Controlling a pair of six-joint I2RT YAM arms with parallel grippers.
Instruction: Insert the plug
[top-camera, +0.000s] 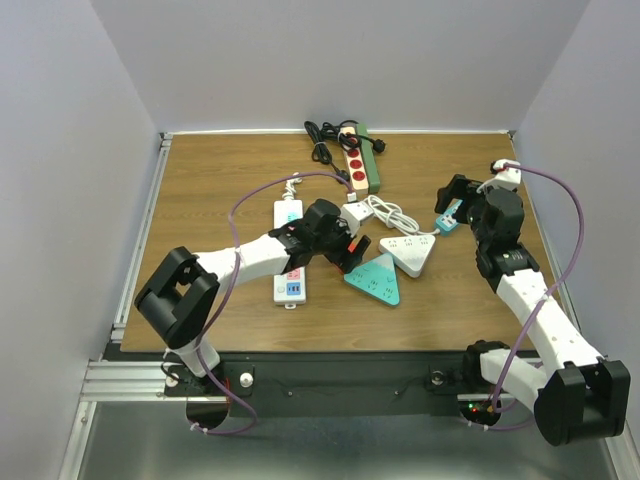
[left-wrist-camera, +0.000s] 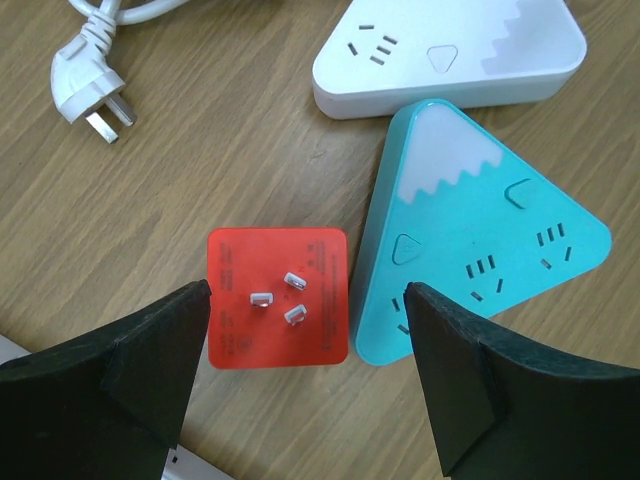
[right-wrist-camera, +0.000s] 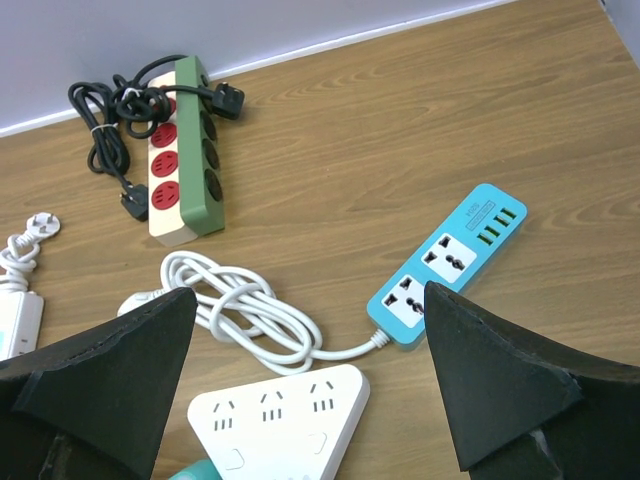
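Hovering nearest the bases, the left gripper (left-wrist-camera: 305, 295) has its jaws spread wide and grips nothing. Its two dark fingers (left-wrist-camera: 150, 350) flank the red plug (left-wrist-camera: 278, 298), one of them over the corner of the teal triangular strip (left-wrist-camera: 480, 250). The plug lies flat on the wooden table (top-camera: 200, 180) with its three prongs facing up, its edge right against that strip's left side. Just beyond the teal strip sits a white triangular strip (left-wrist-camera: 450, 50), nearly touching its far corner. A long white strip (top-camera: 288, 212) lies to the teal strip's left, past the arm. To its right and farther back, the right gripper (right-wrist-camera: 310, 292) hangs fully open and empty above a coiled white cable (right-wrist-camera: 240, 310). Below it is a blue power strip (right-wrist-camera: 450, 265). Farthest from the teal strip, by the back wall, rests a green-and-cream strip (right-wrist-camera: 180, 150) with red sockets and a black cord.
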